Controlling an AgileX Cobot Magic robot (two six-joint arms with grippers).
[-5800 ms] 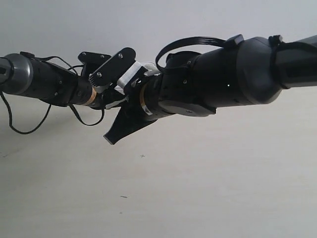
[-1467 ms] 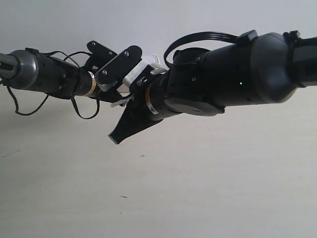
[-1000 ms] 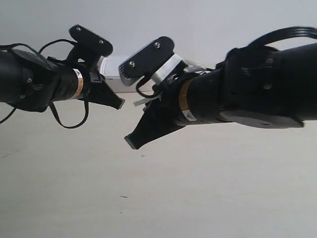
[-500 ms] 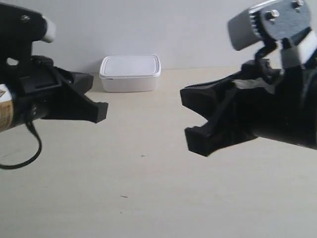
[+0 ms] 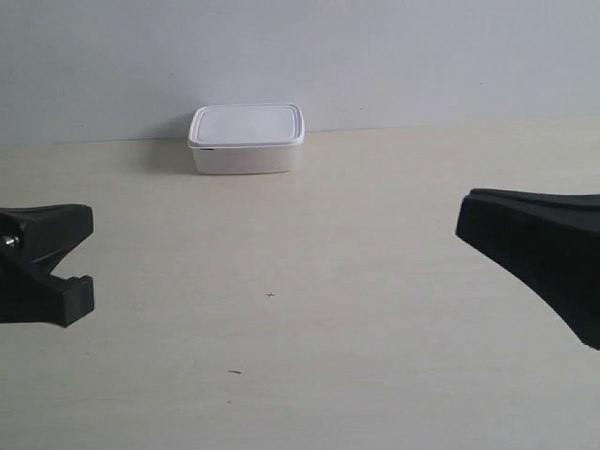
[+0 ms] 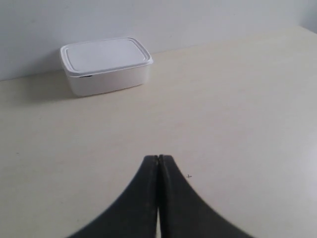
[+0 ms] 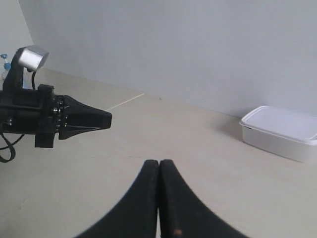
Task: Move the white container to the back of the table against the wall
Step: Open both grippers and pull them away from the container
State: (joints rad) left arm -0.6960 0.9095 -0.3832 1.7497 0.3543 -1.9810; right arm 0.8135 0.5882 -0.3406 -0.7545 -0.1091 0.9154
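Shallow white rectangular plastic container (image 5: pixel 247 138) with rounded corners and a ridged, rimmed lid in place. It stands at the rear of the pale cream wood-grain table (image 5: pixel 375 244), close to the smooth grey-white wall (image 5: pixel 422 56); contact with the wall cannot be confirmed. On the left gripper (image 6: pixel 158 163) and right gripper (image 7: pixel 159 166), the matte black tapered fingers are pressed together and hold nothing, well apart from the container.

Right end effector (image 7: pixel 158 167) pressed closed; white container (image 7: pixel 281 133) sits on table (image 7: pixel 208 158) near wall (image 7: pixel 173 44).
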